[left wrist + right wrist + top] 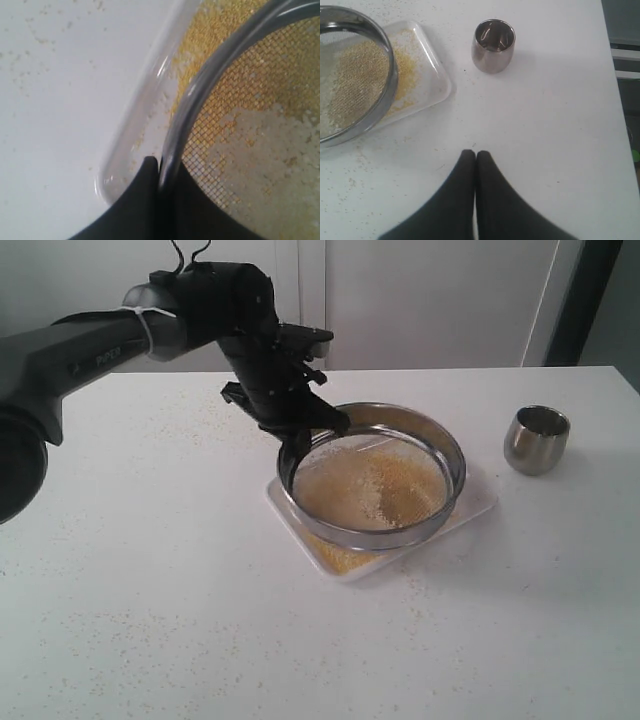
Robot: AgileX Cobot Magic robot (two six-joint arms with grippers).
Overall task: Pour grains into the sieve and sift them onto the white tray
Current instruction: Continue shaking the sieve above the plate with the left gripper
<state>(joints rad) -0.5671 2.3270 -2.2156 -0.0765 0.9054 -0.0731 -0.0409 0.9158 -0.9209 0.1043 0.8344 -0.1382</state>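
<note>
Grains [375,490] risk spilling past the white tray [478,502] if the sieve [380,536], clamped one-sided by the left gripper [159,167], tilts; clearance seems slight. Right gripper [475,156] sits closed and empty.

Looks like a robotics lab or test bench. A black articulated arm [90,345] reaches over a plain white tabletop [150,620]. Backdrop: pale flat panels [430,300] with vertical seams, and one dark upright strip [578,300] at the far right. Props are few, kitchen-type and set out as a trial: sieve [372,536], white tray [480,498], small steel cup [535,440]. Loose specks [195,422] of grain litter the tabletop.
</note>
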